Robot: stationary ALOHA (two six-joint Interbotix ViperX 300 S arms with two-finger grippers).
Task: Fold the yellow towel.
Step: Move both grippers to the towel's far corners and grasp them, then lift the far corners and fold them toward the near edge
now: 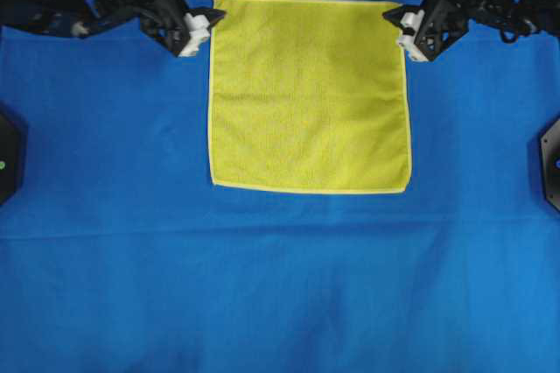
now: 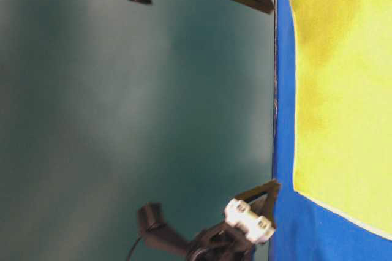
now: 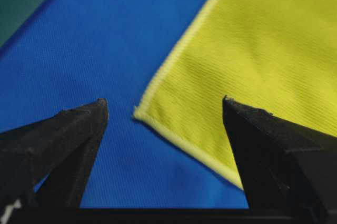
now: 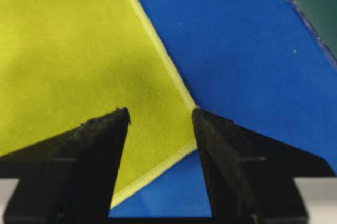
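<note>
Both my claws gape, empty — left claw point(image 3: 165, 109) and right claw point(image 4: 160, 113) each straddle a far corner of the yellow towel point(image 1: 309, 93).

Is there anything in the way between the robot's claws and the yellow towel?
Nothing visible is. The yellow towel lies flat and alone on the blue table cloth. The left gripper and the right gripper each sit at a top corner, jaws open, with only bare cloth between.

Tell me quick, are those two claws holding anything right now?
Left gripper: open, holding nothing, framing a corner of the bright yellow square microfibre towel.
Right gripper: open, holding nothing, over the towel's other far corner.
</note>
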